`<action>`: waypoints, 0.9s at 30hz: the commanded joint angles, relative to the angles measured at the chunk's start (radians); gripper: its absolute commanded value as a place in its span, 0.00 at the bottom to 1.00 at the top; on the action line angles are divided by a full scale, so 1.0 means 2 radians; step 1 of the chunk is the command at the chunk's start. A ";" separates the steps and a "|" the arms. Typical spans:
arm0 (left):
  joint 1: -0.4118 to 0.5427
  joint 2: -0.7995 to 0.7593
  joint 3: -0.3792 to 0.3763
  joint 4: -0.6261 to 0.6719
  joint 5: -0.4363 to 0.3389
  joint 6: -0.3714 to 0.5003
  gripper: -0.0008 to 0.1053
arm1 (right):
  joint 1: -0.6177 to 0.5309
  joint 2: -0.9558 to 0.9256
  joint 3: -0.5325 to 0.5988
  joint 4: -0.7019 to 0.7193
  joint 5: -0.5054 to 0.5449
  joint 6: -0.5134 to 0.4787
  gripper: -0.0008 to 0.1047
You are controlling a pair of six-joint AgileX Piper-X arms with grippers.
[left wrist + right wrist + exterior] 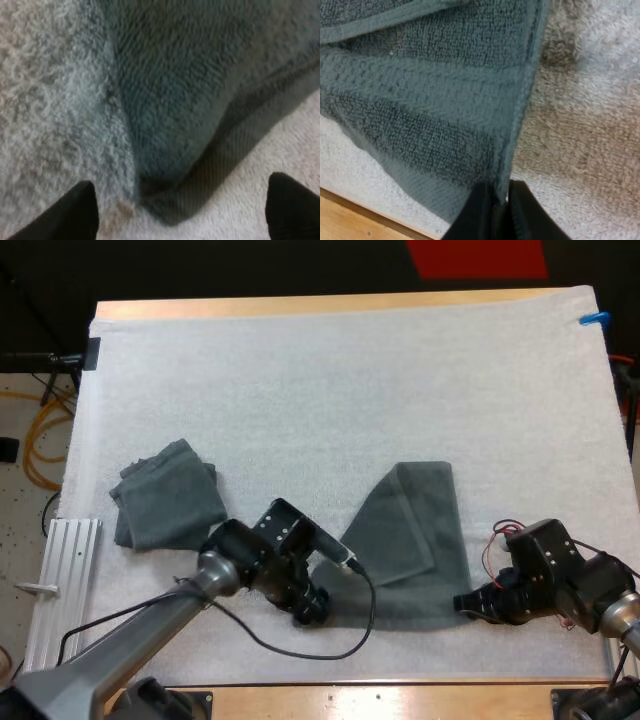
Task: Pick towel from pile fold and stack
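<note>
Left arm (150, 625) enters from lower left, left jaws wide apart, pointing down. Right arm (600, 592) sits lower right, right jaws pinched on the towel (430, 100) edge.

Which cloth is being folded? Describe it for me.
On the white mat, near side, between the two arms, lies the spread towel, right gripper pinching its corner. Unlike the bundled towel farther left, it is flat with one flap folded over.

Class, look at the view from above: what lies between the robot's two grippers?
The dark grey-green towel: its near edge runs from the left gripper to the right gripper, as the high view shows.
</note>
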 commanded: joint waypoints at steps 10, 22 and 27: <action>-0.007 0.077 0.001 -0.025 -0.015 -0.010 0.63 | 0.001 -0.004 -0.001 -0.006 -0.003 0.002 0.01; -0.007 0.100 0.001 -0.035 0.037 -0.011 0.01 | 0.001 -0.005 -0.001 -0.035 -0.003 0.002 0.01; -0.001 0.089 0.001 -0.049 0.200 -0.033 0.01 | 0.001 -0.030 -0.025 -0.045 0.055 0.001 0.01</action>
